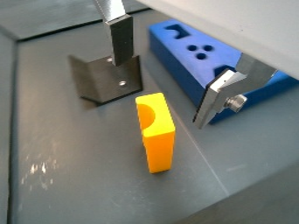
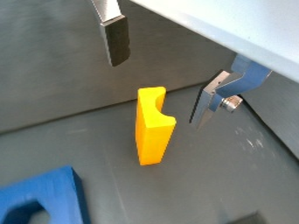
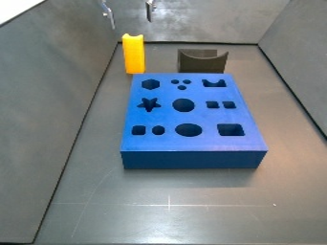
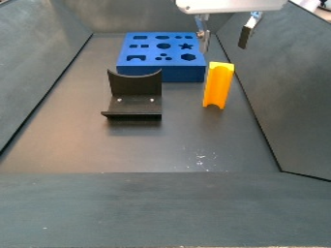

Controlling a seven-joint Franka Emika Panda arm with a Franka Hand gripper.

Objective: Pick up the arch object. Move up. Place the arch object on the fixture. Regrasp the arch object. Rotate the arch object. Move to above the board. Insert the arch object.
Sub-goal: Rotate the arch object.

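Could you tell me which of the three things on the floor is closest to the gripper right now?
The arch object: the yellow-orange block stands upright almost directly below the open gripper. The fixture and the blue board lie off to the side.

- No readable text, labels, brand names, numbers or signs appear in any of the four views.
- The arch object [image 4: 220, 84], a yellow-orange block standing upright, has plain faces with no markings in both side views and both wrist views.
- The board [image 3: 186, 122], a blue slab, carries only shaped cutouts, no lettering.
- The fixture [image 4: 134, 94], dark and near the centre left of a side view, shows no label.
- The end effector [image 1: 166, 61], silver fingers apart above the arch object, bears no legible print; a small screw head on one finger [image 1: 216, 96] is unmarked.
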